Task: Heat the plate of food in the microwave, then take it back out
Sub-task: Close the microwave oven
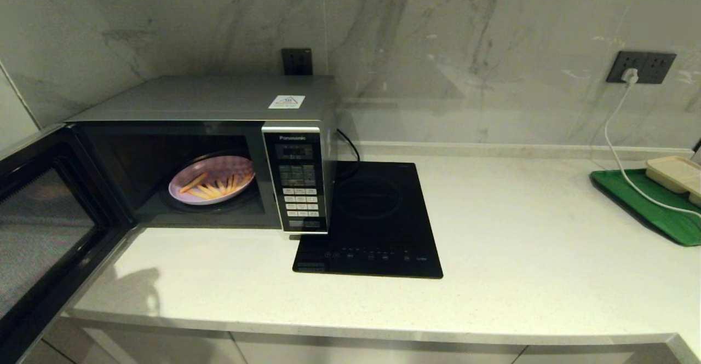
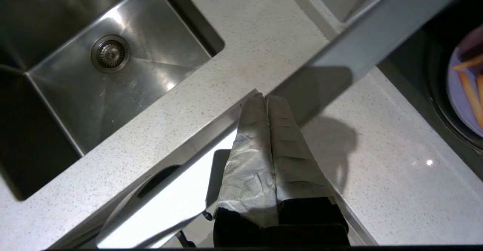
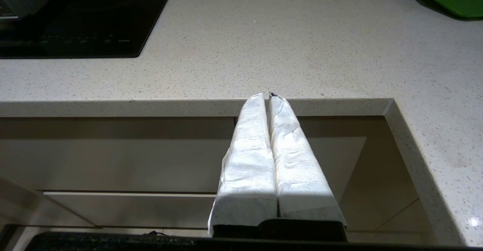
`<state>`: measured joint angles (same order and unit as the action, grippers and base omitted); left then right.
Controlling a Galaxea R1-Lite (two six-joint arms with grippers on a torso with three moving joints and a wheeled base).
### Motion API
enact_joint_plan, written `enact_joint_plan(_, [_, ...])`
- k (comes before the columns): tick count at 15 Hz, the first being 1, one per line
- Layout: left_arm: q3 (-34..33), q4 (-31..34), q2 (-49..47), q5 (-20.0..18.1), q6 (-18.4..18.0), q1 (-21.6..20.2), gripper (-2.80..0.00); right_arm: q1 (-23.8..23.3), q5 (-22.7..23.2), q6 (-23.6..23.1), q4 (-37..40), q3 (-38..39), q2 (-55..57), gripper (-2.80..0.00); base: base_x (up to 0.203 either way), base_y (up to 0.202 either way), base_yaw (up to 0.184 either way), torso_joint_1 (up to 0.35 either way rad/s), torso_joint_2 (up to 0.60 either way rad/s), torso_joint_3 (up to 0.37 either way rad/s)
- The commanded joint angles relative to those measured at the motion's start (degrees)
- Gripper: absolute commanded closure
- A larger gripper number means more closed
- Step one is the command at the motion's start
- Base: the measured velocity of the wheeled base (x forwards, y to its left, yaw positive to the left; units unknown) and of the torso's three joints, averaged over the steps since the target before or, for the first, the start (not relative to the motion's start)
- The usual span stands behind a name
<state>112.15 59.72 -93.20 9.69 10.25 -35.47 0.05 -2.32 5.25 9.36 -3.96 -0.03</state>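
Observation:
The silver Panasonic microwave point(image 1: 219, 107) stands at the back left of the counter with its dark door point(image 1: 44, 227) swung wide open toward me. Inside, on the turntable, lies the lilac plate of food point(image 1: 212, 180) with several orange-yellow fries; a slice of the plate point(image 2: 468, 88) shows in the left wrist view. My left gripper point(image 2: 264, 97) hovers shut and empty just above the top edge of the open door point(image 2: 339, 51). My right gripper point(image 3: 267, 95) is shut and empty, held below the counter's front edge. Neither arm appears in the head view.
A flat black induction hob point(image 1: 372, 221) lies right of the microwave. A green tray point(image 1: 651, 205) with a beige container point(image 1: 676, 173) and a white cable point(image 1: 619, 145) sits far right. A steel sink point(image 2: 98, 62) lies left of the open door. Cabinet fronts point(image 3: 151, 160) run under the counter.

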Motion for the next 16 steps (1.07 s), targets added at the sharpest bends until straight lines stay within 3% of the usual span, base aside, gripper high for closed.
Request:
enact_joint_plan(1, [-0.01,0.31,-1.39,0.06,0.04,-2.69,0.0,0.03,-0.04,0.02,0.04,0.01,0.03,0.0,0.0,0.0,0.0,0.0,0.0,0.0])
enact_joint_plan(9, [-4.98,0.4,-5.29,-0.04,0.8,-8.22,0.0,-0.04,-0.01,0.02,0.04,0.01,0.03,0.0,0.0,0.0,0.0,0.0,0.0,0.0])
enact_joint_plan(13, [-7.93,0.48,-5.16,-0.73,0.82,-8.05,0.0,-0.04,0.01,0.02,0.04,0.01,0.03,0.0,0.0,0.0,0.0,0.0,0.0,0.0])
enact_joint_plan(16, [-7.87,0.69,-3.18,-4.2,2.04,-3.9,0.0,-0.01,0.02,0.02,0.04,0.01,0.03,0.0,0.0,0.0,0.0,0.0,0.0,0.0])
